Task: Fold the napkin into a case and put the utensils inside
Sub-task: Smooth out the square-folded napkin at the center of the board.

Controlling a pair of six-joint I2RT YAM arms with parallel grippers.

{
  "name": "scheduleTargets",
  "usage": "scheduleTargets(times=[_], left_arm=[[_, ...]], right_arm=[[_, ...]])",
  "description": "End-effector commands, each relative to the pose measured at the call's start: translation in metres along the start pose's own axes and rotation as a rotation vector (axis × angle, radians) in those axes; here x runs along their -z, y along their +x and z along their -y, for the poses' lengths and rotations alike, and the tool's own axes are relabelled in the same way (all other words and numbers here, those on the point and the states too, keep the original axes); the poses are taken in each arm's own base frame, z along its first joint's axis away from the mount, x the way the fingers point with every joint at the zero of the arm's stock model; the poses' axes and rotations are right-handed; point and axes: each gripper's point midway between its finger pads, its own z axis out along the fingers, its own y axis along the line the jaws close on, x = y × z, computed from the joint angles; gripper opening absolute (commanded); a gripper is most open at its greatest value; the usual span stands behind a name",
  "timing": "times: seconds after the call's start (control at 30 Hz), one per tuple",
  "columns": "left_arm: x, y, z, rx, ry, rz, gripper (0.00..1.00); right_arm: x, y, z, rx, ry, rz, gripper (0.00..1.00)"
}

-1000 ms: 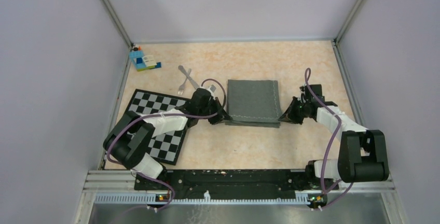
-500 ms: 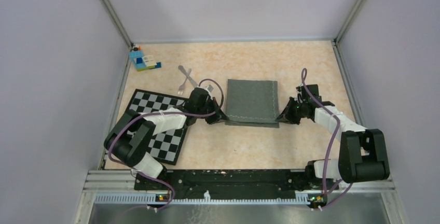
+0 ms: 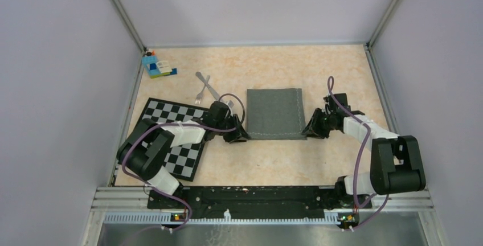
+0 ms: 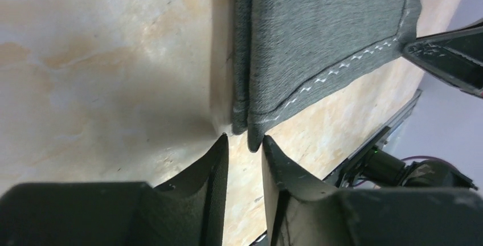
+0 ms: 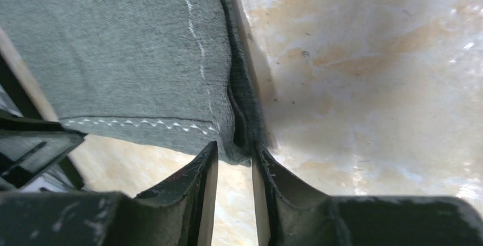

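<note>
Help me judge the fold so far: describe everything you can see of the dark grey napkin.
The napkin is dark grey cloth with a pale zigzag-stitched hem. Folded double into a near-square, two layers showing at its side edges, it lies flat on the beige table. The left gripper is at its near left corner, the right gripper at its near right corner, both with jaws slightly apart at the corner tips.
</note>
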Motion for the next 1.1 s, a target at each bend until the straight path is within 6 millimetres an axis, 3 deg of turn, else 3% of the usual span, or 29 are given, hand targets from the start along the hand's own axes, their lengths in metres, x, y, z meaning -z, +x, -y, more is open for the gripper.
scheduleTargets(times=[0.0, 0.1, 0.2, 0.3, 0.37, 0.43, 0.53, 0.6, 0.63, 0.7, 0.8, 0.87, 0.97, 1.07], left_arm=[[0.018, -0.003, 0.003, -0.059, -0.02, 0.02, 0.38], [0.032, -0.002, 0.01, -0.104, -0.027, 0.012, 0.49], [0.039, -0.005, 0.035, -0.136, 0.049, -0.003, 0.52], [0.033, -0.019, 0.06, -0.156, 0.145, 0.022, 0.43], [0.021, -0.024, 0.07, -0.154, 0.191, 0.008, 0.35], [0.005, -0.03, 0.066, -0.142, 0.175, 0.002, 0.28], [-0.009, -0.034, 0.047, -0.118, 0.126, 0.023, 0.23], [-0.016, -0.03, 0.036, -0.11, 0.104, 0.011, 0.21], [-0.019, -0.026, 0.03, -0.103, 0.097, 0.0, 0.21], [-0.022, -0.02, 0.021, -0.096, 0.086, -0.019, 0.19], [-0.024, -0.014, 0.012, -0.08, 0.073, -0.032, 0.18], [-0.025, -0.01, 0.005, -0.07, 0.058, -0.033, 0.18], [-0.027, -0.005, -0.006, -0.047, 0.031, -0.04, 0.16], [-0.028, -0.001, -0.012, -0.021, 0.026, -0.048, 0.14]], right_arm=[[0.017, -0.009, 0.0, 0.069, 0.047, 0.055, 0.33], [0.034, -0.021, -0.014, 0.121, 0.022, 0.106, 0.4], [0.043, -0.03, -0.035, 0.18, -0.062, 0.143, 0.47], [0.032, -0.032, -0.058, 0.2, -0.199, 0.103, 0.48], [0.014, -0.026, -0.059, 0.173, -0.244, 0.039, 0.45], [-0.001, -0.016, -0.055, 0.144, -0.27, -0.009, 0.42], [-0.017, -0.006, -0.029, 0.113, -0.192, -0.011, 0.39], [-0.017, -0.01, -0.021, 0.159, -0.126, 0.024, 0.4], [-0.012, -0.016, -0.027, 0.195, -0.123, 0.048, 0.43], [0.001, -0.03, -0.058, 0.282, -0.182, 0.108, 0.52], [0.012, -0.038, -0.12, 0.36, -0.364, 0.131, 0.66], [0.004, -0.032, -0.158, 0.35, -0.511, 0.074, 0.81], [-0.015, -0.022, -0.213, 0.32, -0.678, -0.024, 0.83], [-0.036, -0.012, -0.246, 0.28, -0.759, -0.078, 0.83]])
